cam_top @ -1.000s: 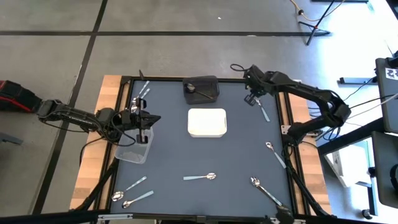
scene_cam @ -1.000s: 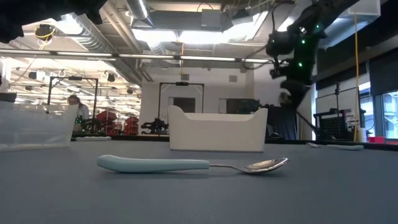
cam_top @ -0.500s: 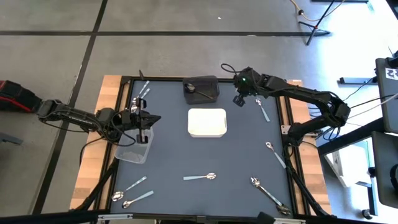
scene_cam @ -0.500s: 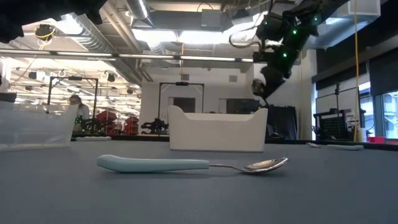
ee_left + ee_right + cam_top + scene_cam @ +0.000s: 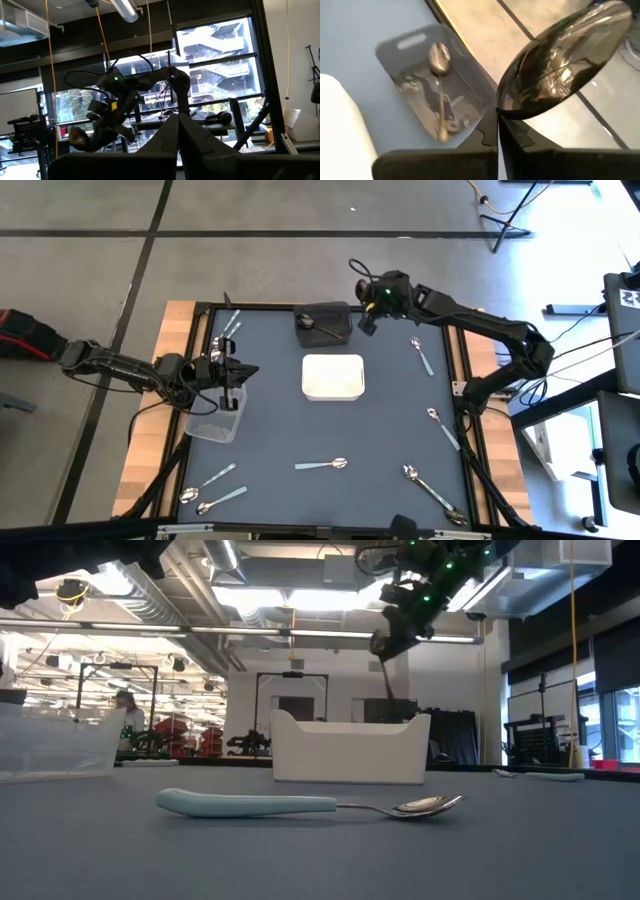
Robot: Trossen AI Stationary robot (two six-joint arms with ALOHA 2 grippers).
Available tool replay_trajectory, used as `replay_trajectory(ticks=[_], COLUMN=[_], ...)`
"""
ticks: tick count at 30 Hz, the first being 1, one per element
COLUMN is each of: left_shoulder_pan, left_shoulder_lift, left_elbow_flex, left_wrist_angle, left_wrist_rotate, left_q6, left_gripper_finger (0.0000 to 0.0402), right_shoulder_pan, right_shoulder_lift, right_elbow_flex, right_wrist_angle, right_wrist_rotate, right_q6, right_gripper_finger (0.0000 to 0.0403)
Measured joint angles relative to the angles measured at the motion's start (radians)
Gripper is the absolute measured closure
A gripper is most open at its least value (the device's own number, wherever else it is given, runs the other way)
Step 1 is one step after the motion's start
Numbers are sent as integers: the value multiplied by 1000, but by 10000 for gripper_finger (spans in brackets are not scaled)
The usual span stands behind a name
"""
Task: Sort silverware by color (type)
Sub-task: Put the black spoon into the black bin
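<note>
Holding spoon: right claw (image 5: pixel 366 323) grips a dark spoon (image 5: pixel 565 60), raised just beside the black bin (image 5: pixel 323 325), where one spoon (image 5: pixel 440 85) lies.
Left claw (image 5: pixel 236 392): closed, empty, over the clear bin (image 5: pixel 215 424).
Worktop (image 5: pixel 270 420): scattered spoons, white bin (image 5: pixel 333 376) central.

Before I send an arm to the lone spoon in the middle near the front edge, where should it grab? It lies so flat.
Grip the spoon on its pale handle, coming straight down, fingers across it. The handle is thicker than the neck and lies level, with open mat on both sides.
</note>
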Motion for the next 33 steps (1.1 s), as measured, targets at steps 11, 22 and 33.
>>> replay_trajectory(ticks=[11, 22, 33], left_shoulder_pan=[1, 1, 1], left_shoulder_lift=[0, 0, 0], left_elbow_flex=[0, 0, 0], left_wrist_angle=[0, 0, 0], left_wrist_rotate=[0, 0, 0], left_q6=[0, 0, 0], left_gripper_finger=[399, 399, 399], right_shoulder_pan=[0, -1, 6], right_shoulder_lift=[137, 250, 299], right_elbow_flex=[98, 98, 98], right_wrist_angle=[58, 111, 103], right_wrist_rotate=[-84, -122, -142], right_q6=[14, 15, -7], right_gripper_finger=[403, 403, 394])
